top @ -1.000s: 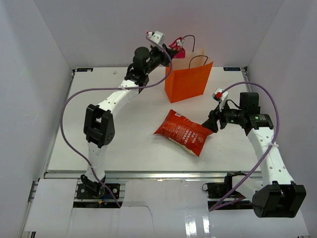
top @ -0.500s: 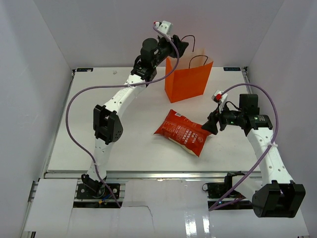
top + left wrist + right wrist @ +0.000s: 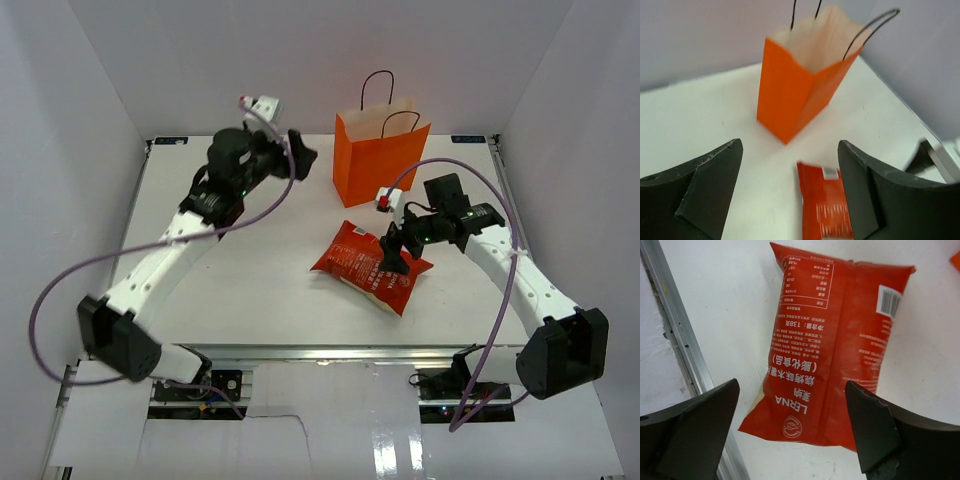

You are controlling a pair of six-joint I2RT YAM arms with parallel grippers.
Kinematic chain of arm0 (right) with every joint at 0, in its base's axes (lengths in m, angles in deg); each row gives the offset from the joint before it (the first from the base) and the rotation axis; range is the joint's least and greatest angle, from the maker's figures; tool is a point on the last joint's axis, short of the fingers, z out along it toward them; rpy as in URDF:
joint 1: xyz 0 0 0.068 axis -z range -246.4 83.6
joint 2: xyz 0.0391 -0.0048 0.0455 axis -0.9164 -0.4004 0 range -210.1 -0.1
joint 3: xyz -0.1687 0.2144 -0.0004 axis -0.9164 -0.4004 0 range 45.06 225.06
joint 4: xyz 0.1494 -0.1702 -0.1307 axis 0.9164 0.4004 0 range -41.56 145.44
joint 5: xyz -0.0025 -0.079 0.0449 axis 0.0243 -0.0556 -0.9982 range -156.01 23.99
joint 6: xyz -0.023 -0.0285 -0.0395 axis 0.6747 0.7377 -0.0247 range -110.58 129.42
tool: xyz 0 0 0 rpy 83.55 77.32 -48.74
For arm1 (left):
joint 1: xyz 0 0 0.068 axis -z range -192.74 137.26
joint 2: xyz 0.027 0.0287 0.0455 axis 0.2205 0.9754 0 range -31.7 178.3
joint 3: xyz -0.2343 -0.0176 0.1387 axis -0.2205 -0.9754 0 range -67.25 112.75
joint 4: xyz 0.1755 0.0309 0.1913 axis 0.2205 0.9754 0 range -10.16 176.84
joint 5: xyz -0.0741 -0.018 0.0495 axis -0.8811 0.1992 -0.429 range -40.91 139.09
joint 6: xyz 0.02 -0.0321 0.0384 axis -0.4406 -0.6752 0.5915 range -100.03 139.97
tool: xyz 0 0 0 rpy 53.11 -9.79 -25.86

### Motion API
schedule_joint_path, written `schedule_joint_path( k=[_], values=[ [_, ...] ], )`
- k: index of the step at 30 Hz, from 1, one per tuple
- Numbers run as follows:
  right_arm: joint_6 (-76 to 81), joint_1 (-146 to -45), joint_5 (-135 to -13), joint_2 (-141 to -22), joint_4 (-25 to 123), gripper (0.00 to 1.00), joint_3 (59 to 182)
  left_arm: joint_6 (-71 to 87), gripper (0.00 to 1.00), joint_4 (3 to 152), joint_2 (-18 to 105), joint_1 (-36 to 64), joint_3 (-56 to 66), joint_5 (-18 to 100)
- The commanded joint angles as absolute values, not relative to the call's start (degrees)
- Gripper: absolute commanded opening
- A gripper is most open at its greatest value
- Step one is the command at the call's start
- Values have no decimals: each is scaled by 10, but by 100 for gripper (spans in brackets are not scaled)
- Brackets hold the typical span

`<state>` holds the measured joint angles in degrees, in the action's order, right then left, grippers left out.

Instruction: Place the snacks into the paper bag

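Standing upright at the far side of the white table (image 3: 250, 280), the bright orange paper shopping bag (image 3: 380, 165) with thin black loop handles has its mouth open to the top. Being light paper, it would likely tip or slide if nudged. Nearer the arms and apart from it, the large red-orange crinkly chip bag (image 3: 368, 268) lies flat on the table, printed back up. It looks air-puffed, light and slick, with brittle contents. A gentle pinch on a flat sealed end or a side edge therefore seems safer than squeezing the middle, and it should probably go in end first. The right gripper (image 3: 393, 250) hangs just over the chip bag's right part, fingers spread wide, gripping nothing. The left gripper (image 3: 303, 160), left of the paper bag, is likewise spread and empty.
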<state>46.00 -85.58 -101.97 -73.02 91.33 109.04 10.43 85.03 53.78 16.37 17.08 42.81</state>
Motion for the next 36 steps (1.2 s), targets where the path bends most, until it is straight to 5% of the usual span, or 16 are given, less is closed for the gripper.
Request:
schedule_joint_path(
  k=[1,10,14,26,36],
  values=[
    [403,-898,-920,-752,877,95,1104,53,88,890,356,151,13,464],
    [408,-936,-806,-795,886,99,1133,-221,94,1002,-12,147,-344,476],
    [459,-863,-908,-778,970,97,1128,-329,94,988,-86,146,-429,459],
    [333,-647,-1014,-727,1000,96,1030,-301,94,863,82,147,-454,350],
    [341,-631,-1115,-744,1020,88,1035,-302,94,827,102,147,-469,330]
  ],
)
